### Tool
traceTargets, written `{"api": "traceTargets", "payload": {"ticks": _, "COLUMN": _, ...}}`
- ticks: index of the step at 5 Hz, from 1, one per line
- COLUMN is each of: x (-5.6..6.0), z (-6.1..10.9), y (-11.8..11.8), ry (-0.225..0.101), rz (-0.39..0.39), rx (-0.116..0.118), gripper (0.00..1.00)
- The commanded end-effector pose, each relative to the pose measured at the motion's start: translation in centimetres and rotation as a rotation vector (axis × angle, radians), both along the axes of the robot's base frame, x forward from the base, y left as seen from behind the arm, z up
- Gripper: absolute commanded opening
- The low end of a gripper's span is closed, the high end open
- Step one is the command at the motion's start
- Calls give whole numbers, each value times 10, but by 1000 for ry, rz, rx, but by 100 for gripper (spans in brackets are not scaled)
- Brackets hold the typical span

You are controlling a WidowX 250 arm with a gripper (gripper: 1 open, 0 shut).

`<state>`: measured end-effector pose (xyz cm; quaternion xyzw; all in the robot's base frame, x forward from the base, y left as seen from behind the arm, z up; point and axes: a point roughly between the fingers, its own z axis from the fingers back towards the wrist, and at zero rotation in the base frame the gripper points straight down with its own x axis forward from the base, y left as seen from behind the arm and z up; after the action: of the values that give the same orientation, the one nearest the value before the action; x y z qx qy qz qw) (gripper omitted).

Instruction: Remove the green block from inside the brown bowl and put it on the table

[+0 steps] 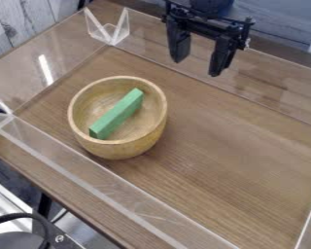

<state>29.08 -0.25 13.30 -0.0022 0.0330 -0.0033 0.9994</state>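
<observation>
Green and matte, the small rectangular bar-shaped block lies slanted inside the round light-brown wooden bowl; it looks light, stiff and easy to pinch across its narrow sides at mid-length. Black fingers hang spread and empty above the brown wood-grain worktop, pointing down, well apart from the bowl.

A brown wood-grain surface is seen, enclosed by clear acrylic walls on which pale glare is caught. Behind it, at the upper left, whitish weathered planks are visible. Below the near edge, at the lower left, dark cables and a pale floor are glimpsed.
</observation>
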Motion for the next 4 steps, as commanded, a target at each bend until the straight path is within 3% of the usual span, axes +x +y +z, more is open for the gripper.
{"api": "traceTargets", "payload": {"ticks": 1, "x": -8, "z": -5, "y": 9, "ry": 16, "rz": -10, "rx": 9, "gripper": 100}}
{"api": "traceTargets", "payload": {"ticks": 3, "x": -39, "z": -19, "y": 40, "ry": 6, "rz": -22, "rx": 24, "gripper": 100}}
{"api": "traceTargets", "payload": {"ticks": 4, "x": -48, "z": -23, "y": 57, "ry": 0, "rz": -19, "rx": 31, "gripper": 100}}
